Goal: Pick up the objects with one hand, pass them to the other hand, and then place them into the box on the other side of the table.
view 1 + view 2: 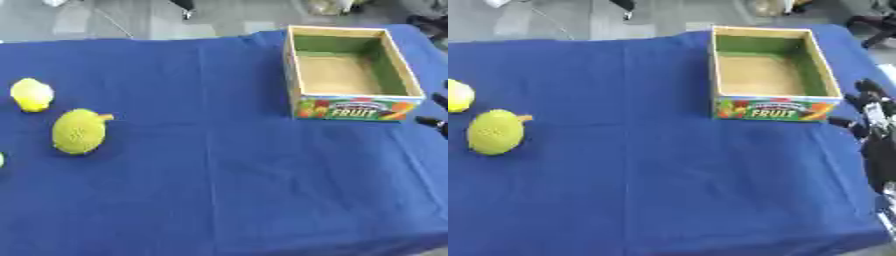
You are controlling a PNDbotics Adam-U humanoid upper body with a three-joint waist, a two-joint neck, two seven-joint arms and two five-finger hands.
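A blue cloth (227, 180) is seen spread over the whole table, with faint fold lines running across it. Nearest on the left side, a sliver of a pale yellow-green thing (1, 160) is cut off by the view's edge. Just beyond it lies a bumpy yellow-green fruit (79, 131), oval, its skin covered in small knobs, with a short orange-brown stem at its upper right. A smooth yellow lemon (31, 94) is set a little farther back and to the left, near the bumpy fruit but apart from it. At the right edge of the table the right hand (871, 116) is seen in the right eye view, black with a pale part, its fingers spread and relaxed and nothing held in them; it sits just beside the near right corner of the box. The left hand is not seen in either view. Farther back on the right side stands the open cardboard box (354, 108), green along the inner walls, tan on the bottom, nothing in it, with a colourful front panel marked "FRUIT".
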